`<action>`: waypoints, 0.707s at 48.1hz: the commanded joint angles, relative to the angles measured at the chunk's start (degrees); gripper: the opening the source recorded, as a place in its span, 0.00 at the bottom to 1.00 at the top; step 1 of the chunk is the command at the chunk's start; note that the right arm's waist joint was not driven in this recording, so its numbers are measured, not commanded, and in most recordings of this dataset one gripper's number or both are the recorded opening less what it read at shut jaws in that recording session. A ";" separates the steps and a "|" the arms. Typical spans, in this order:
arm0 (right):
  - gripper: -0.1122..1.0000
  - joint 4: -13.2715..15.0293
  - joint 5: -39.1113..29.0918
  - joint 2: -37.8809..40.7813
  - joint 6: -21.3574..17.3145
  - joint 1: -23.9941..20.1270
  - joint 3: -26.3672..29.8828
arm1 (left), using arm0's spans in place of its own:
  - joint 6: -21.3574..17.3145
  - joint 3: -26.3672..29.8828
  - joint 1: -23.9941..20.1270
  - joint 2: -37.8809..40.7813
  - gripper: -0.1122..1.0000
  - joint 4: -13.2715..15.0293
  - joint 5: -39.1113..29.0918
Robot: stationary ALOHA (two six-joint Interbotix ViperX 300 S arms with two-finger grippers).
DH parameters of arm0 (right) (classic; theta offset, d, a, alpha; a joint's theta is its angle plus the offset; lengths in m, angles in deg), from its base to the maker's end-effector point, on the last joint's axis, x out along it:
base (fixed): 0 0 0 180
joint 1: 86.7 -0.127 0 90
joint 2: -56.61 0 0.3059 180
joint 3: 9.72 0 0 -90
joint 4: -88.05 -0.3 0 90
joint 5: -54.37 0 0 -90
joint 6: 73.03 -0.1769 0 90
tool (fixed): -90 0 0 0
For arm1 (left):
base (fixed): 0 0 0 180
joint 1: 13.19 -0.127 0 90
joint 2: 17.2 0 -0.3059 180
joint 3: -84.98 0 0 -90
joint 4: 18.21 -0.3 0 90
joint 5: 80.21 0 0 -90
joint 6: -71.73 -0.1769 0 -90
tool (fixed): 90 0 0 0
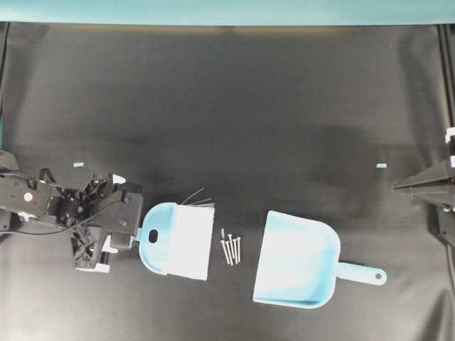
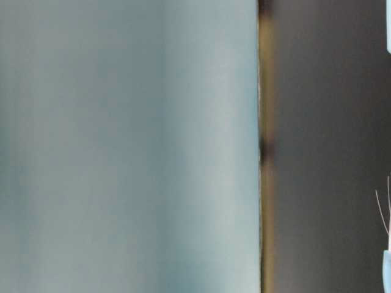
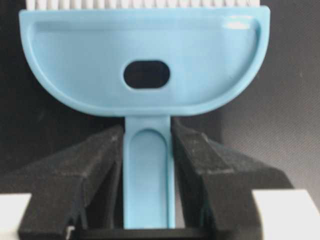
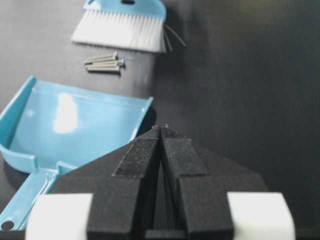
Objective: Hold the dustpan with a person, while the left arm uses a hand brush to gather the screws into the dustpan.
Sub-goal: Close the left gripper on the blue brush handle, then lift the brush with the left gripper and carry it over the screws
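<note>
The left gripper (image 3: 148, 165) has its jaws grasping the hand brush (image 1: 178, 238). Next it should push the screws (image 1: 230, 249) into the dustpan (image 1: 298, 270). The right gripper (image 4: 161, 135) has clenched, empty jaws.

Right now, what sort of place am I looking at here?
Probably a robot lab tabletop: a black mat, two arms' grippers, and a staged hand brush, dustpan and screws.

A black matte surface (image 1: 227, 121) carries everything. The light-blue dustpan (image 1: 298, 271) lies flat on it, open lip toward the screws (image 1: 230, 249), a small grey cluster between it and the hand brush (image 1: 179, 240). The brush's white bristles rest beside the screws. Two tiny light-blue scraps (image 1: 78, 164) lie well apart.
</note>
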State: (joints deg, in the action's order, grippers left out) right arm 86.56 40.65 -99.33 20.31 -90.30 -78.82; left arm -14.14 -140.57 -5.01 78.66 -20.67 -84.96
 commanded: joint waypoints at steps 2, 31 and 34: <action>0.10 0.18 0.53 0.09 0.44 0.00 0.44 | 0.00 0.26 -0.09 -0.79 0.38 -0.18 1.41; 0.10 0.09 0.26 -1.76 0.44 0.00 0.09 | -1.76 7.29 -0.44 -7.65 0.38 -0.18 -10.72; 0.10 0.18 0.26 -1.76 0.44 0.00 0.09 | -2.11 8.44 -0.62 -8.35 0.38 -0.18 -13.27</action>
State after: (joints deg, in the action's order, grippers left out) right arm 86.64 40.65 -101.35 20.31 -90.30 -79.00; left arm -15.98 -134.68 -5.36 72.07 -20.67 -95.59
